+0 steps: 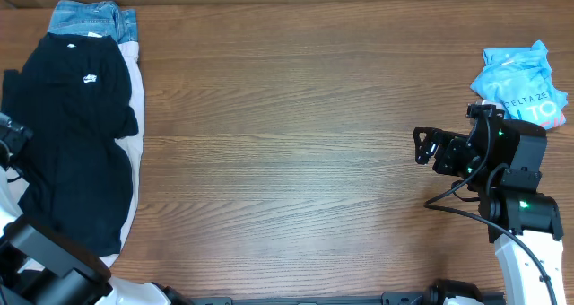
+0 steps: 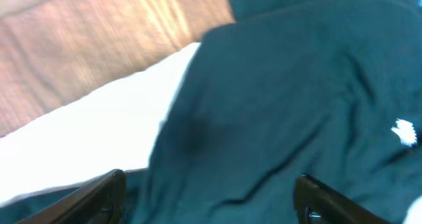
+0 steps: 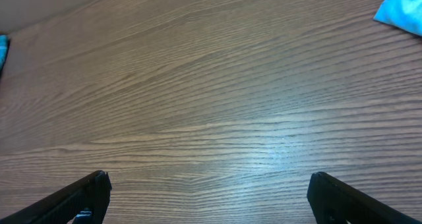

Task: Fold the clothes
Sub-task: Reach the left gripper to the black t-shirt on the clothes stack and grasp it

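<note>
The clothes lie in a pile at the table's left end. A black T-shirt (image 1: 76, 135) with a small white chest logo (image 1: 90, 79) is spread over a pale garment (image 1: 137, 94), and blue denim (image 1: 90, 20) shows behind them. My left gripper (image 1: 11, 133) is at the shirt's left edge. In the left wrist view it (image 2: 208, 204) is well above the dark shirt cloth (image 2: 283, 99), jaws wide apart, wrinkled fabric between the fingers (image 2: 99, 197). My right gripper (image 1: 420, 146) stands open above bare wood, nothing between its fingers (image 3: 86, 197).
A crumpled light-blue printed tee (image 1: 523, 88) lies at the far right behind the right arm; its corner (image 3: 402, 6) shows in the right wrist view. The wooden table (image 1: 296, 161) stretches between the two piles. The pale garment (image 2: 86, 138) borders the shirt.
</note>
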